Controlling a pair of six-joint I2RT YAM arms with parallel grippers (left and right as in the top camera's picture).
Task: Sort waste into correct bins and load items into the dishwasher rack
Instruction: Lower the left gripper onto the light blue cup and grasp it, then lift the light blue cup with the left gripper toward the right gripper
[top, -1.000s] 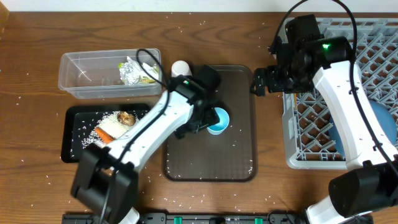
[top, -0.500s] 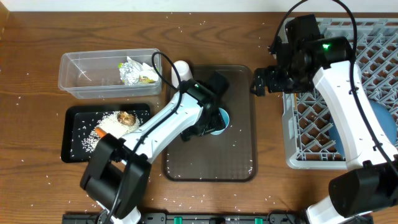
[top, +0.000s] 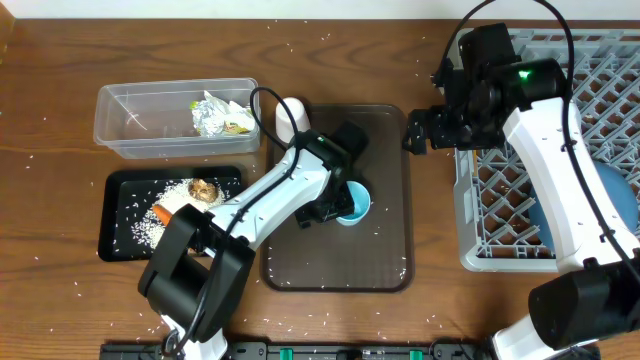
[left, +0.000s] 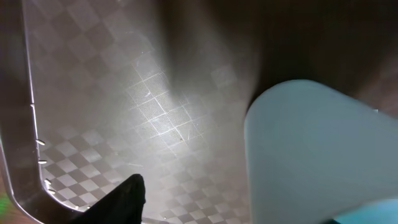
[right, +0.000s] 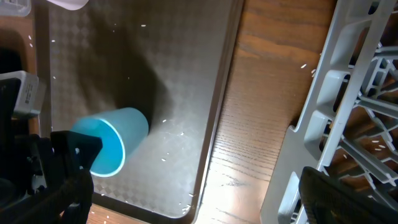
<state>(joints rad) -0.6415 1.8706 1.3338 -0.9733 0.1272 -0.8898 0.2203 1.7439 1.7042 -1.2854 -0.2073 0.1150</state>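
Observation:
The light-blue cup stands upright on the brown serving tray, its mouth facing up. My left gripper is open at the cup's mouth. In the left wrist view one finger shows apart from the cup's wall; the other finger is hidden. My right gripper is open and empty over the gap between the tray and the grey dishwasher rack. In the right wrist view the cup is at lower left. The white cup stands at the tray's back-left corner. The bowl and chopsticks are out of view.
The clear tub holds the crumpled wrapper. The black tray holds rice, the brown lump and the carrot. The blue plate sits in the rack, part hidden by my right arm. Rice grains are scattered on the table.
My left arm has moved down at the light-blue cup, which shifted slightly toward the front. My right arm has not moved.

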